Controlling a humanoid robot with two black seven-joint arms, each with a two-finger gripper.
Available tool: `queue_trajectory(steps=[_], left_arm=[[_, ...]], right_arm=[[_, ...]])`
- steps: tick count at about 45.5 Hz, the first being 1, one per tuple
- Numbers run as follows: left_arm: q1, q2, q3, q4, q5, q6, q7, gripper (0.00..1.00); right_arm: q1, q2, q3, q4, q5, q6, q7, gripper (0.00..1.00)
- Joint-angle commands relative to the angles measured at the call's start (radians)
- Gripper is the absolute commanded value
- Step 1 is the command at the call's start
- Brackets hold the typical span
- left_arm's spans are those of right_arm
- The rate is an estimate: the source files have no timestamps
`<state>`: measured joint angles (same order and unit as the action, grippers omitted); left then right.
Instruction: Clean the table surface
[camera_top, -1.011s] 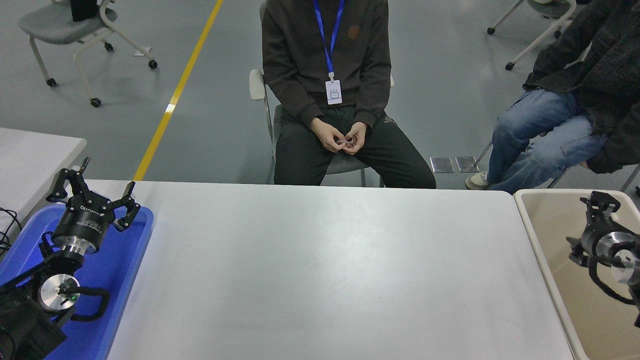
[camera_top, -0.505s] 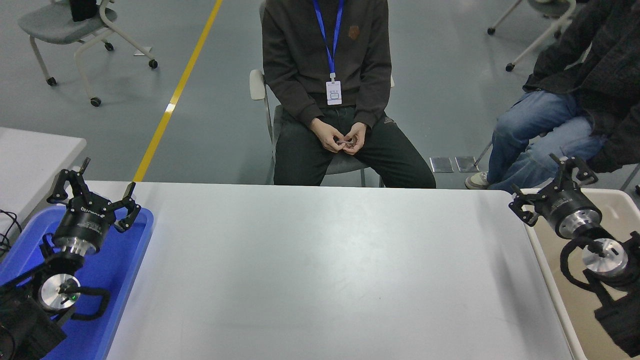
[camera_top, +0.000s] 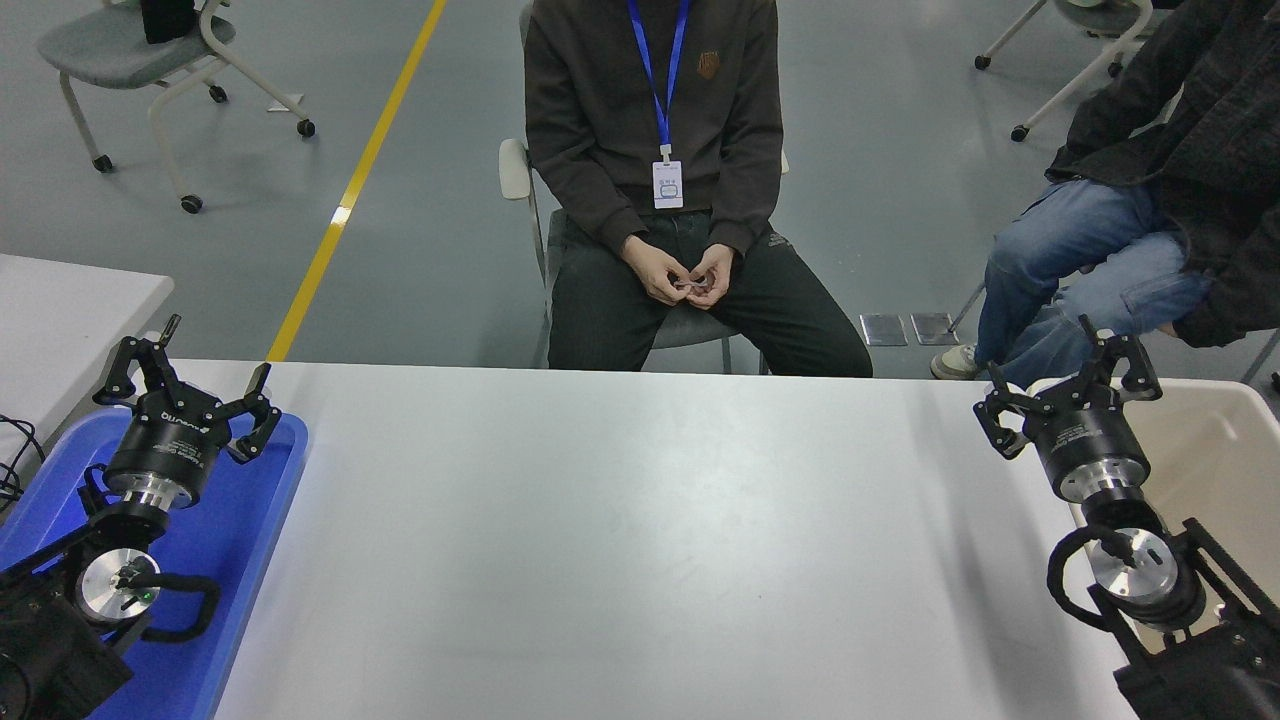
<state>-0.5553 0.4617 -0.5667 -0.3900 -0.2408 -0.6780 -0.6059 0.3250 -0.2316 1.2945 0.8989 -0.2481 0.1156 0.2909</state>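
The table surface (camera_top: 640, 540) is a wide matte white top filling the lower picture, with nothing lying on it. My right gripper (camera_top: 1065, 385) stands open over the table's far right corner, fingers spread and pointing away from me, holding nothing. My left gripper (camera_top: 190, 375) is parked at the lower left above the blue tray (camera_top: 255, 520), open and holding nothing.
A beige bin (camera_top: 1220, 450) sits right of the table, beside my right arm. A smaller white tabletop (camera_top: 70, 310) lies at the far left. One person sits on a chair (camera_top: 655, 200) beyond the far edge, and another person's legs (camera_top: 1080, 270) are at the upper right.
My right arm has swung from over the beige bin leftwards and forwards to the table's far right corner, its gripper turning to point away from me. The left arm has stayed still.
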Motion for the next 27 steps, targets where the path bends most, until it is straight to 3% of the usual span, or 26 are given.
queue_trajectory(steps=[1, 27], left_arm=[[0.0, 0.0, -0.001, 0.0, 0.0, 0.0, 0.0, 1.0], [0.0, 0.0, 0.001, 0.0, 0.0, 0.0, 0.0, 1.0]], right_arm=[[-0.014, -0.006, -0.049, -0.011, -0.039, 0.019, 0.066, 0.99], [0.032, -0.022, -0.05, -0.06, -0.161, 0.024, 0.079, 0.99]])
